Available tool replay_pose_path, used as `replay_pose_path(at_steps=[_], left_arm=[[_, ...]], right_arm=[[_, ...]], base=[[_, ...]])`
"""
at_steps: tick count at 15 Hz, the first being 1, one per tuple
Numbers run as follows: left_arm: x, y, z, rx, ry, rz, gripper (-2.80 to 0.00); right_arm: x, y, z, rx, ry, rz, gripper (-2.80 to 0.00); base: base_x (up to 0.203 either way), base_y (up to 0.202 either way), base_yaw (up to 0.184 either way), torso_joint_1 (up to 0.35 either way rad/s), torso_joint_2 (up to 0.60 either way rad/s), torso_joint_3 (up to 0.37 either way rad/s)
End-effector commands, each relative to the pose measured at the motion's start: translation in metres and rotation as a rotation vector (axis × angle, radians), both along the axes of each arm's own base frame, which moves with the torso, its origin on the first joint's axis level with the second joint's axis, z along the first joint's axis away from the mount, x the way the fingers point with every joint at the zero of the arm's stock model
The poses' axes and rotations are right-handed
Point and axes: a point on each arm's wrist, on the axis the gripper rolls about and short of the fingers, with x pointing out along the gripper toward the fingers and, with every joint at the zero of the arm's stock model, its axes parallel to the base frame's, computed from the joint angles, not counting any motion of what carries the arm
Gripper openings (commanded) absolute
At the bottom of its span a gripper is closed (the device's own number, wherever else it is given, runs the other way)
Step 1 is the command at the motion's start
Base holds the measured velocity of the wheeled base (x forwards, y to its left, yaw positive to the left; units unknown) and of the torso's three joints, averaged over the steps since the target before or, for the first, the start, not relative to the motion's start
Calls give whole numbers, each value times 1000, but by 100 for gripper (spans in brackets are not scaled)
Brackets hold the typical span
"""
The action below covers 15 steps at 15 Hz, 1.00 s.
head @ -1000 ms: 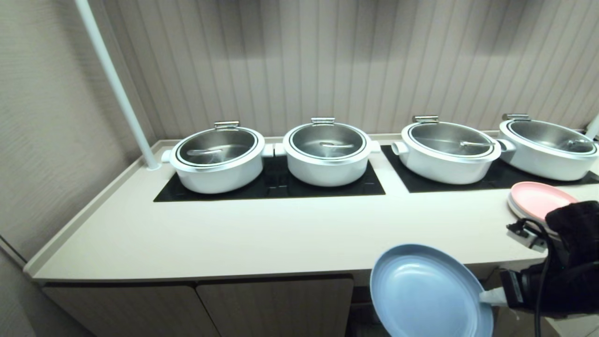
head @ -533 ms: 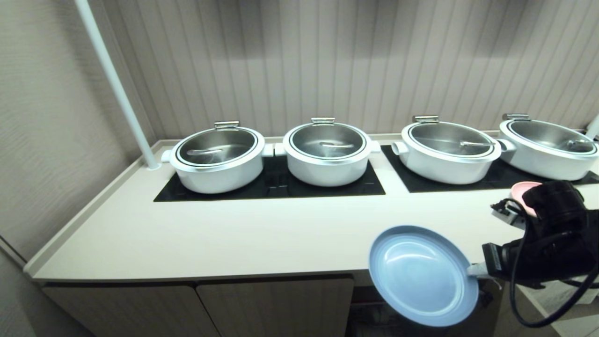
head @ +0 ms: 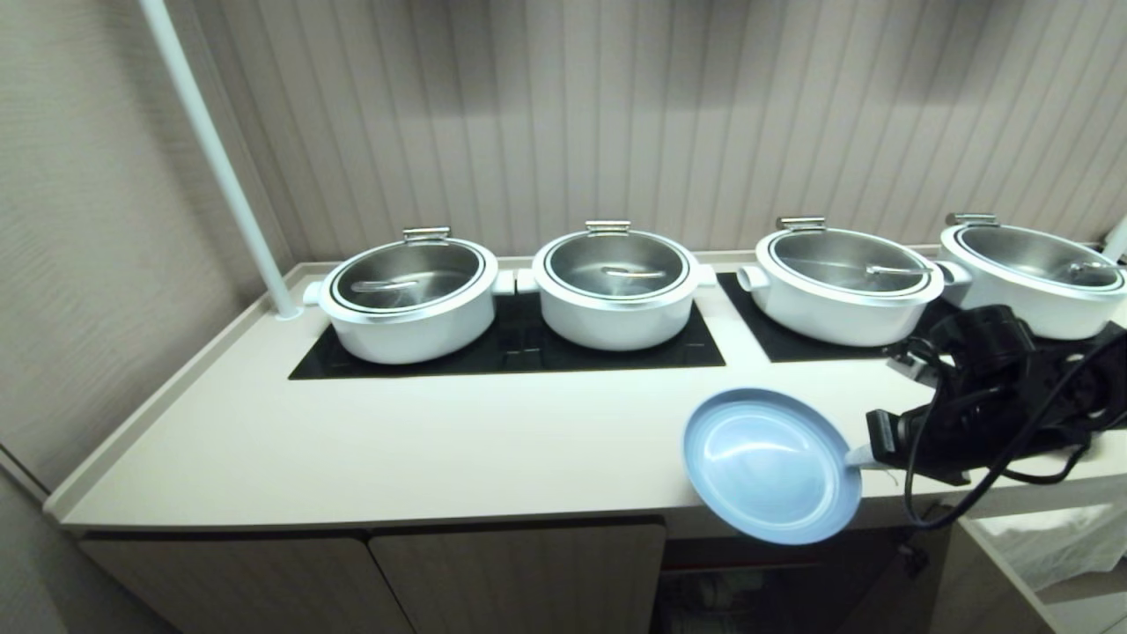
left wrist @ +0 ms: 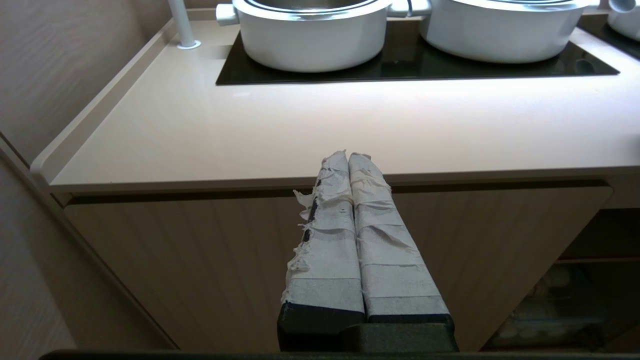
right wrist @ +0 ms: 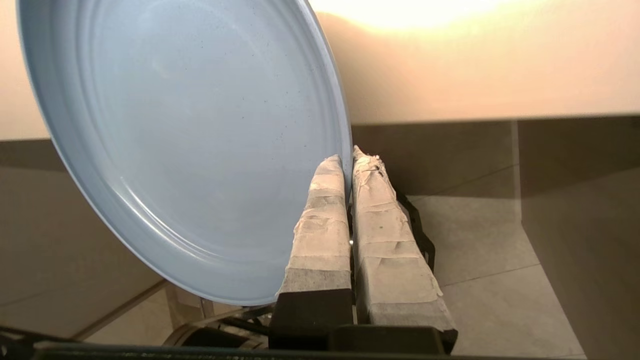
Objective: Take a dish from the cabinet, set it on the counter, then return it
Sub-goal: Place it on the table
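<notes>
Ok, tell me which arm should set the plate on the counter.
Right. The right gripper is shut on the plate rim, holding it tilted at the counter front edge. The left gripper is shut, empty, facing the cabinet front.

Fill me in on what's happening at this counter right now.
The robot's right gripper is clamped on the rim of a light-blue plate, holding it tilted over the front edge of the counter, not set down. Below it the cabinet stands open. The left gripper is shut and empty, parked in front of the closed cabinet doors. Four lidded white pots sit on the cooktops behind.
</notes>
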Motion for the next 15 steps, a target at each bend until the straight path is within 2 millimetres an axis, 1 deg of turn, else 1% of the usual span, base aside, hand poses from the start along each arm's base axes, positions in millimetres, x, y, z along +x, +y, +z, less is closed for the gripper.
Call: replay_pose_path(at_steps=[1,3,10,15], left_arm=[[0,0,0,0,0,0,-280],[0,0,0,0,0,0,-280],[0,0,0,0,0,0,-280],[0,0,0,0,0,1,-280]], right_arm=[[16,0,-7,-9,12,-6,-280],[26,0,-8,-16,17,-8,-280],[50,-1,-10,-26,11,-19,-280],[73,-2,-12,-3,34,-114,-280]], base=[[0,0,0,0,0,0],[0,0,0,0,0,0],[0,0,0,0,0,0],[0,0,0,0,0,0]])
